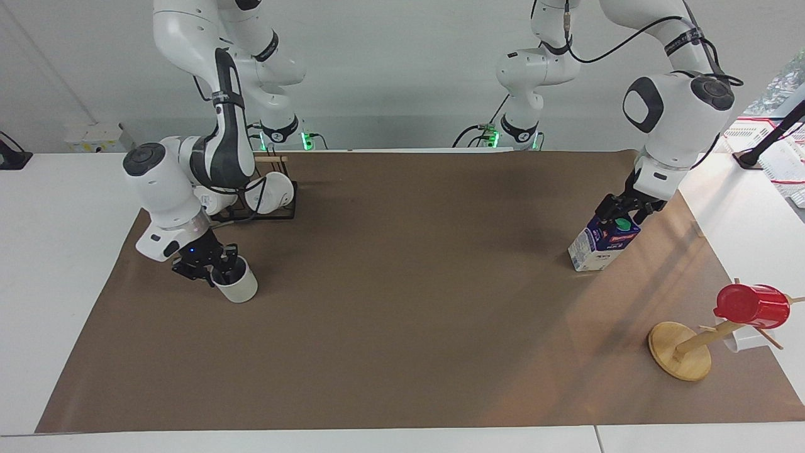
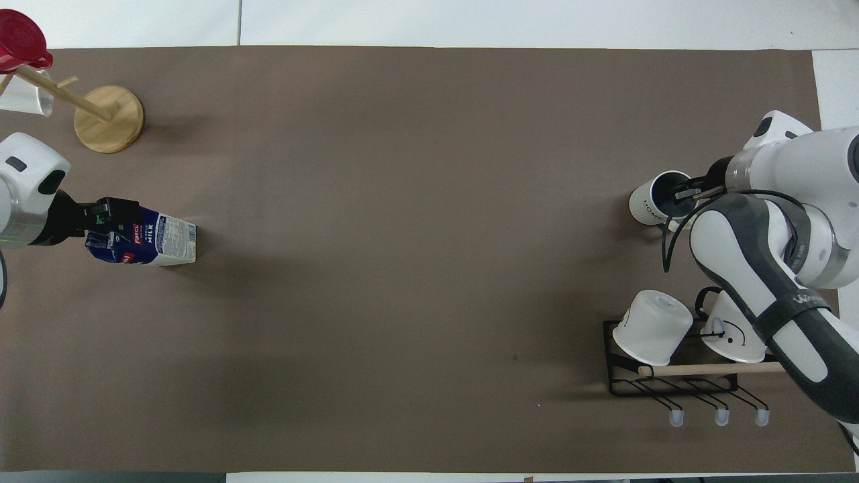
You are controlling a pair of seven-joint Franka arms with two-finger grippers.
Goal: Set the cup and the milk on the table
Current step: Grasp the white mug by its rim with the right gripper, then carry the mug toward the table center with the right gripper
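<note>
The cup (image 1: 239,286) stands upright on the brown sheet of the table (image 1: 402,352) at the right arm's end; it also shows in the overhead view (image 2: 651,204). My right gripper (image 1: 214,272) is down at its rim (image 2: 686,194), one finger inside the cup and one outside, closing on the wall. The milk (image 1: 600,244) stands on the sheet at the left arm's end, its green cap showing; it also shows in the overhead view (image 2: 158,238). My left gripper (image 1: 619,211) sits on the carton's gable top (image 2: 111,211), still open.
A black rack (image 1: 264,211) with two white mugs (image 2: 652,327) stands nearer to the robots than the cup. A wooden mug tree (image 1: 680,350) holding a red cup (image 1: 751,306) stands farther from the robots than the milk.
</note>
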